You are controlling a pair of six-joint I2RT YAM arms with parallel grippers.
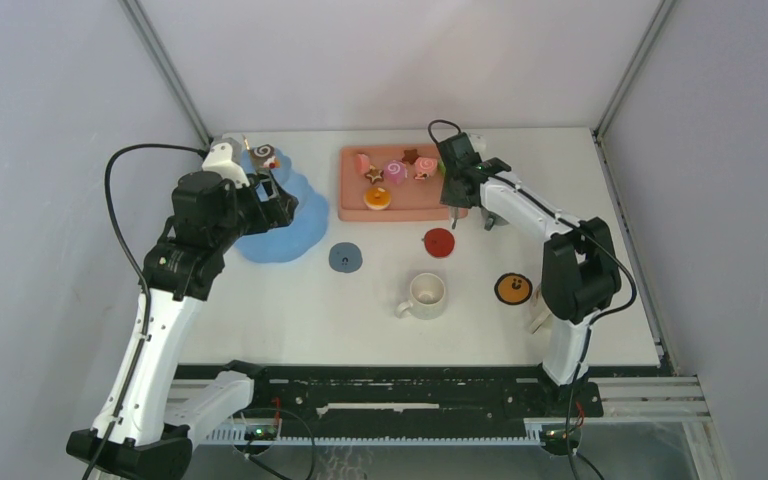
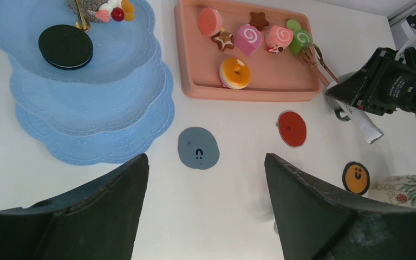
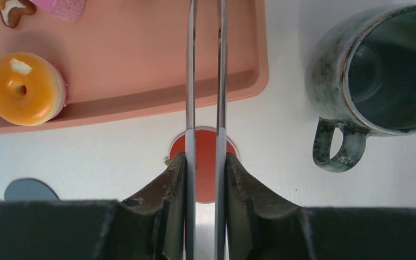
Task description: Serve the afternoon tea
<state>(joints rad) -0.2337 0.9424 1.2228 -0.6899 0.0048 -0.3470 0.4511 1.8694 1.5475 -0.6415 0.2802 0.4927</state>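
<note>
My right gripper [image 3: 206,168] pinches the tongs [image 3: 191,65], their long axis pointing toward the far edge across the tray [image 3: 130,43]. The green swirl roll [image 2: 301,38] sits just at their tips, at the tray's right end; my left gripper [image 2: 205,162], spread, hangs farther off.

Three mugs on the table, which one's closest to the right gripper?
The grey speckled mug, just off the pink tray, beside the right gripper and its tongs. The cream mug is mid-table; the green-lined floral mug sits nearer the arm's base.
</note>
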